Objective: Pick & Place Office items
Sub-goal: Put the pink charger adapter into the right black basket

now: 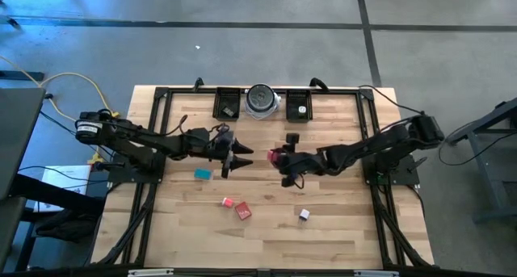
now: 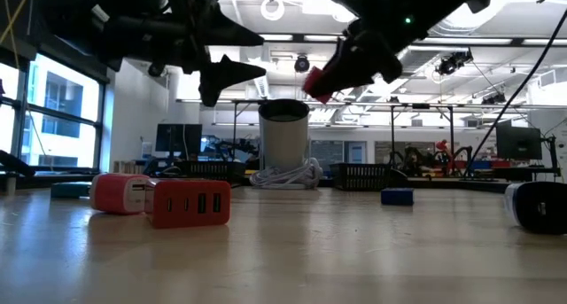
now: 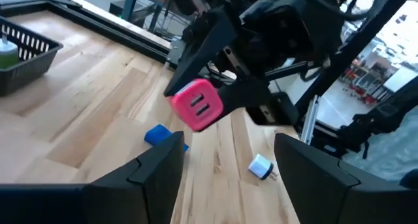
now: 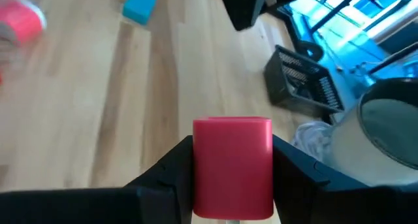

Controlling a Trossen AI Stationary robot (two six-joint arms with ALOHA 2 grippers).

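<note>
The right gripper (image 1: 277, 157) was held above mid-table, its fingers (image 4: 163, 178) clamped on a pink block (image 1: 275, 156). The left gripper (image 1: 240, 157) was held just left of it, facing it, fingers (image 3: 153, 172) spread and empty. On the table (image 1: 339, 228) lay a teal block (image 1: 202, 174), two red blocks (image 1: 237, 207), a white block (image 1: 304, 215) and, farther, a blue block (image 1: 292, 137). Two trays (image 1: 227, 103) flanked a white cylinder at the far edge.

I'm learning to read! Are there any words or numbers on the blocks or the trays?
None can be read.
The pink block in the right gripper shows two slots, no letters.
The red block shows four slots, no letters.
Signs in the room behind are too blurred to read.
</note>
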